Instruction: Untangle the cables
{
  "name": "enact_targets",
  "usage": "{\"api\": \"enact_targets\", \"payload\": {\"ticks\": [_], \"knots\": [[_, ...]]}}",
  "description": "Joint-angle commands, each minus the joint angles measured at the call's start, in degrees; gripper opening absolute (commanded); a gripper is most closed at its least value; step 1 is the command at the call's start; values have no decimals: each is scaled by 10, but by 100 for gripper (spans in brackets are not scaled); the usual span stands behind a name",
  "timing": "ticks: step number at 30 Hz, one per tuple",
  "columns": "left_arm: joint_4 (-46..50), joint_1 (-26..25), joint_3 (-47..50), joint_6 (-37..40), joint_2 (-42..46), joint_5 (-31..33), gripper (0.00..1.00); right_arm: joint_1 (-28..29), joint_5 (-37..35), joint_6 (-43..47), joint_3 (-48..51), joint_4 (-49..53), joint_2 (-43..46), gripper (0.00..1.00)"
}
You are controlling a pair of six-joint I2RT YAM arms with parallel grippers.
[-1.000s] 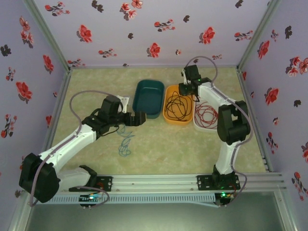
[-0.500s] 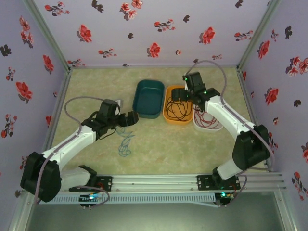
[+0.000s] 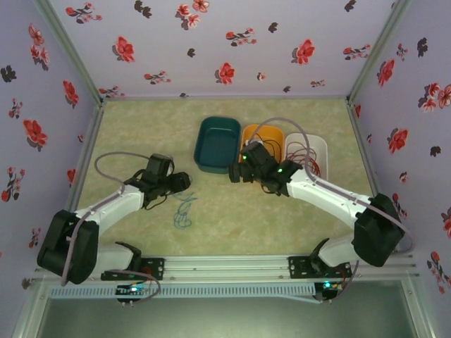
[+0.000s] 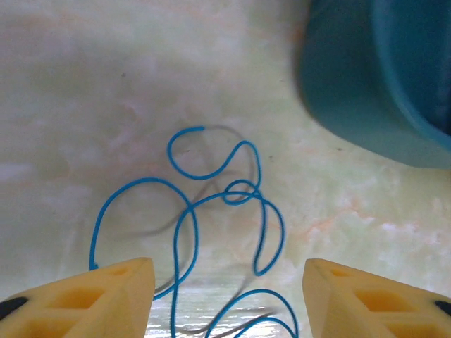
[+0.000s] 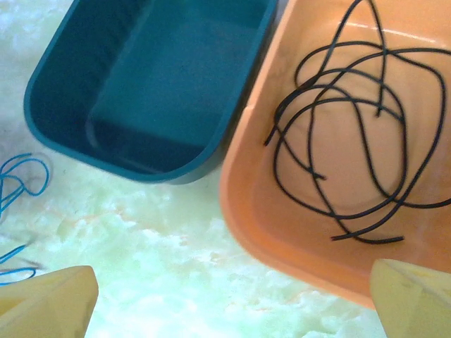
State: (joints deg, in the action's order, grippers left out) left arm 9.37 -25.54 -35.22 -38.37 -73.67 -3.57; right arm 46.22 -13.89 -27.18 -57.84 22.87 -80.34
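Between the left jaws, spread wide with yellow fingertips [image 4: 106,289] gripping nothing, the blue cable [image 4: 236,190] lies in loose loops on the surface [image 4: 84,84]. Teal tray [image 4: 380,77] sits at 2 o'clock. Right jaws are released too, empty, over bare surface. From them, the teal tray is at 11 o'clock; the orange tray [image 5: 268,204] at 2 o'clock holds the coiled black cable [image 5: 318,98]. Red cable [image 3: 301,153] lies in the white tray [image 3: 320,144], at 3 o'clock of the orange one.

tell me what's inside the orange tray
A loosely looped black cable lies in the orange tray. In the top view the right arm covers the tray's near end.
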Motion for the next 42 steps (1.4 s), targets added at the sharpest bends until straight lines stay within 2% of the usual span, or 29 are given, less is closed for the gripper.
{"api": "enact_targets", "payload": {"ticks": [1, 8, 13, 20, 25, 32, 42], "knots": [[-19, 6, 15, -12, -11, 11, 56, 23, -49, -43, 10, -37, -11, 99], [-44, 6, 42, -29, -11, -19, 46, 50, -46, -64, 10, -58, -39, 99], [-77, 6, 58, -45, -18, -41, 32, 68, -41, -75, -1, -72, -67, 99], [-91, 5, 59, -56, -28, -43, 8, 93, -14, -84, -26, -82, -123, 99], [-87, 6, 55, -59, 2, -40, 4, 114, -1, -80, -36, -97, -152, 99], [-56, 6, 38, -54, 79, -10, 3, 144, 17, -61, -61, -114, -187, 94], [-14, 7, 17, -36, 170, 20, 0, 172, 29, -27, -117, -120, -240, 93]]}}
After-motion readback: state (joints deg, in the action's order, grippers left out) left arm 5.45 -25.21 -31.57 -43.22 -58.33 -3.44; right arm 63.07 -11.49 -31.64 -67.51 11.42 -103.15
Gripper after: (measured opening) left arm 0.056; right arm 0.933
